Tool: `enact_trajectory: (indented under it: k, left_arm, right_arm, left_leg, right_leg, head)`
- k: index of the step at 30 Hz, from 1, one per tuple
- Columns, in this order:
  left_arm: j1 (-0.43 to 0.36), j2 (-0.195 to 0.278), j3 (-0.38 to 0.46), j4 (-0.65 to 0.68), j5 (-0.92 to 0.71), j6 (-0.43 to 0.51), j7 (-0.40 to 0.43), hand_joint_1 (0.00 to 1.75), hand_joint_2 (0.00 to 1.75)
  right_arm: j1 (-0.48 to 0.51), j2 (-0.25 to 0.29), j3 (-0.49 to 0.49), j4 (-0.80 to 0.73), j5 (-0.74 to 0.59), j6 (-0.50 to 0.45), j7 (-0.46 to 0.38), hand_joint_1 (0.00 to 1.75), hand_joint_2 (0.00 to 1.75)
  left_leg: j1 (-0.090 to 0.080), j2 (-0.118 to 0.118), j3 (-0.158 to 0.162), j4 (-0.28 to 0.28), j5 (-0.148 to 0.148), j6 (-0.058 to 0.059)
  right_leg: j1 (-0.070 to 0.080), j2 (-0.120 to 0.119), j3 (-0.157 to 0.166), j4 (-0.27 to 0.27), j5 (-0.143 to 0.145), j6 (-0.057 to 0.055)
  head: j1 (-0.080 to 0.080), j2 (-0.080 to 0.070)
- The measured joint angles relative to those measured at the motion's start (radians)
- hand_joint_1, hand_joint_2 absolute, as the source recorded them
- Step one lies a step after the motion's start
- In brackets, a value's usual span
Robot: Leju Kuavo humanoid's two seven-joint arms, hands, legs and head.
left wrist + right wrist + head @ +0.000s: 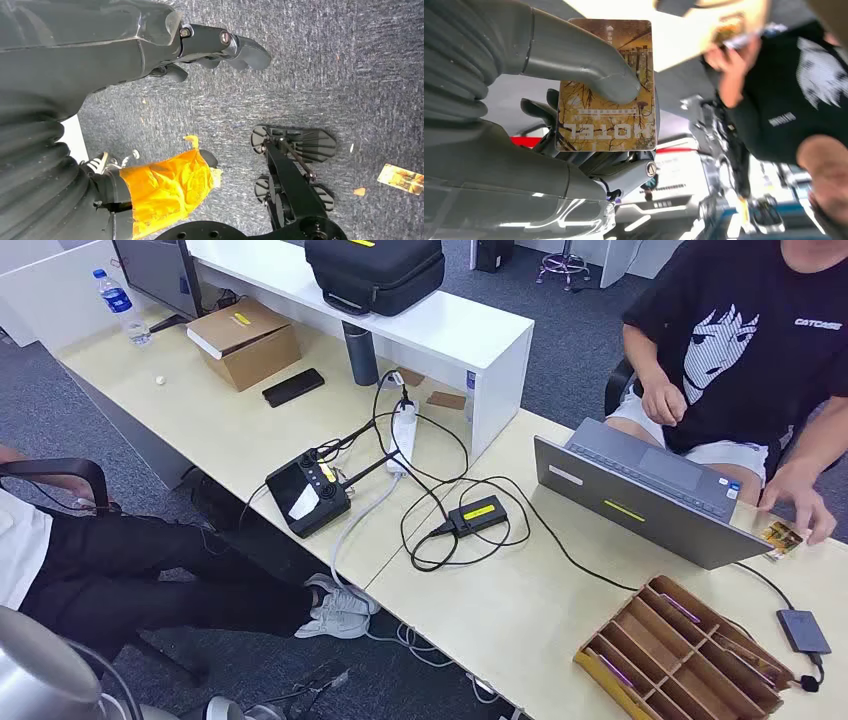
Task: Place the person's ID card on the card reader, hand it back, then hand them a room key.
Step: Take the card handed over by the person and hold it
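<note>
Near the seated person's black T-shirt (784, 100) | right hand (589, 130) pins gold-brown "HOTEL" key card (606, 100) under its thumb | left hand (220, 47) hangs empty, fingers loosely curled | thin thumb pinch, card could slip at handover

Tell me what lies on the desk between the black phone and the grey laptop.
In the head view, between the phone and the laptop: a white power strip, a black screened controller, a black adapter, looping cables.

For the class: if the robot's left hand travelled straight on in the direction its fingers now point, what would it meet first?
Probably nothing but the grey carpeted floor. The left hand, holding nothing, points along bare carpet; depth is unclear.
</note>
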Motion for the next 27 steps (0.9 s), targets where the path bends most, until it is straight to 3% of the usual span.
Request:
enact_trajectory:
  k: [6, 15, 21, 27]
  left_arm:
    - [0.0, 0.0, 0.008, 0.0, 0.002, 0.0, 0.001, 0.0, 1.75]
    - [0.001, 0.0, 0.02, 0.0, 0.002, -0.001, 0.002, 0.0, 1.75]
    - [0.001, 0.001, 0.028, 0.0, -0.011, -0.01, 0.0, 0.0, 1.75]
    - [0.001, 0.002, 0.028, 0.0, -0.02, -0.015, -0.003, 0.0, 1.75]
  right_arm:
    - [0.001, -0.038, -0.009, 0.006, -0.009, 0.046, 0.02, 1.75, 1.75]
    - [-0.012, -0.116, 0.0, 0.03, -0.105, 0.23, 0.031, 1.75, 1.75]
    - [-0.084, -0.163, 0.065, 0.08, -0.21, 0.389, -0.028, 1.75, 1.75]
    - [-0.153, -0.195, 0.148, 0.129, -0.273, 0.457, -0.07, 1.75, 1.75]
  left_leg:
    - [0.0, 0.0, 0.0, 0.0, 0.0, 0.0]
    - [0.0, 0.0, 0.0, 0.0, 0.0, 0.0]
    - [0.0, 0.0, 0.0, 0.0, 0.0, 0.0]
    - [0.0, -0.001, 0.0, 0.0, 0.0, 0.0]
  right_leg:
    - [0.0, 0.0, 0.0, 0.0, 0.0, 0.0]
    - [0.0, 0.0, 0.0, 0.0, 0.0, 0.0]
    - [0.0, 0.0, 0.0, 0.0, 0.0, 0.0]
    - [0.0, 0.0, 0.0, 0.0, 0.0, 0.0]
  head:
    - [0.0, 0.0]
    - [0.0, 0.0]
    - [0.0, 0.0]
    - [0.0, 0.0]
